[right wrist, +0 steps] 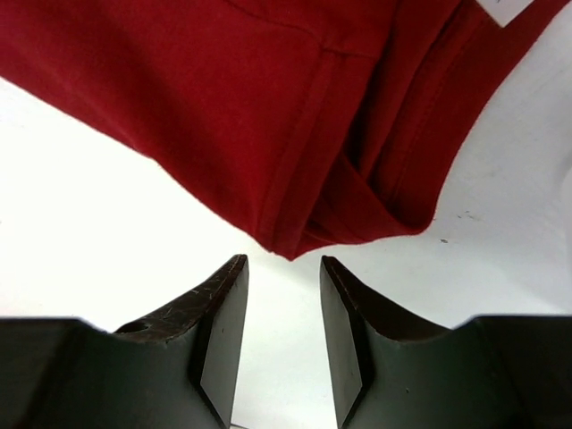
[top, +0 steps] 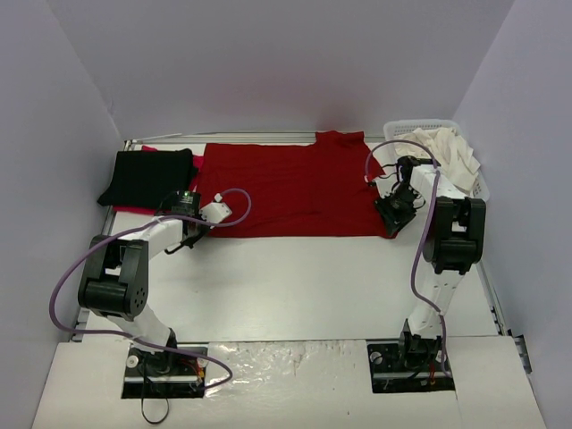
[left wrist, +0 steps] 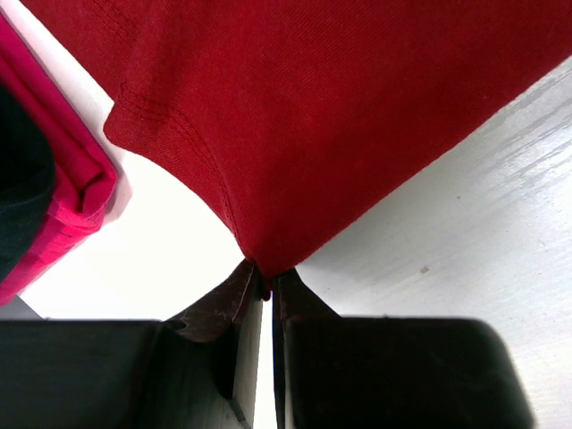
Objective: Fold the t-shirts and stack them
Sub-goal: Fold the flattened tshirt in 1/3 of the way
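Left gripper [left wrist: 266,288] is clamped on a near corner of the dark red shirt [left wrist: 340,116]; right gripper [right wrist: 282,273] stands apart, empty, just short of the other. One-sided pulling could skew it, spread flat beside the black shirt [top: 147,177].

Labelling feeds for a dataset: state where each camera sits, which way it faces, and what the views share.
Top external: above and behind the arm bases, looking down on the table; both arms show, plus the dark red t-shirt laid out.
Left wrist: on the left arm, facing along the left gripper, shut on the dark red t-shirt's corner.
Right wrist: on the right arm, facing along the open right gripper, just short of another corner.
Shared: all see the dark red t-shirt.
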You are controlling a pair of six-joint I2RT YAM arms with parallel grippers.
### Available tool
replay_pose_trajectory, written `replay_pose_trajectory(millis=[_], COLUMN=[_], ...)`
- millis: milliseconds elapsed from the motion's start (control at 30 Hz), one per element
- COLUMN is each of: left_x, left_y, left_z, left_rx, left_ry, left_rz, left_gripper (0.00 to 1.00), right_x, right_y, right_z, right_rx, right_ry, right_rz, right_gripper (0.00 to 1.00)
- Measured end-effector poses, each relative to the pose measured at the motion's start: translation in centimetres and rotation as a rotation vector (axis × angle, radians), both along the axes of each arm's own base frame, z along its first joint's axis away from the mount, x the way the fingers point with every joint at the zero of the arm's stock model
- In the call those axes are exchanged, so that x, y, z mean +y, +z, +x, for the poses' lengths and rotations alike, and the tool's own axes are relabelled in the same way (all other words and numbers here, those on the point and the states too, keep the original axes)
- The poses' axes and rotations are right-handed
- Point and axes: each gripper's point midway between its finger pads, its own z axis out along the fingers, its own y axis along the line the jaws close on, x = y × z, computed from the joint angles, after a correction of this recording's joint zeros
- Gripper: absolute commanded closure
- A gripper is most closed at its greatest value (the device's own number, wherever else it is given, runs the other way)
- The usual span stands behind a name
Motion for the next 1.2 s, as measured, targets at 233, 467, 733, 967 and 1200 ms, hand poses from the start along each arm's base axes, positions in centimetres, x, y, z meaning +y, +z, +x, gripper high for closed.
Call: replay_pose_trajectory(millis=[233,467,733,967,1200], left_x=[-0.1,-0.1,-0.1,0.1,0.7], left_y=[0.0,0.0,0.0,0.0,1.6], left_z=[0.0,0.0,0.0,-0.1,-0.5], left_rx=[0.0,0.0,0.0,0.003,-0.031], left_ry=[-0.002,-0.002,0.0,-0.007,-0.04], left_rz=[0.0,0.0,-0.001,0.013,0.057], left_gripper=[0.98,0.98,0.98,0.98,0.98], right_x=[0.3,0.3,-0.1,-0.8,-1.6], right_y=[-0.1,-1.7,-1.5,-0.8,-0.8], right_z=[-0.2,-0.8,-0.2,0.8,0.7], right_rx=[0.018,0.072,0.07,0.041,0.045], right_ry=[0.007,0.023,0.031,0.028,0.023], right_rz=[0.021,0.023,0.005,-0.035,-0.08], right_gripper=[0.64,0.76,1.0,1.0,1.0])
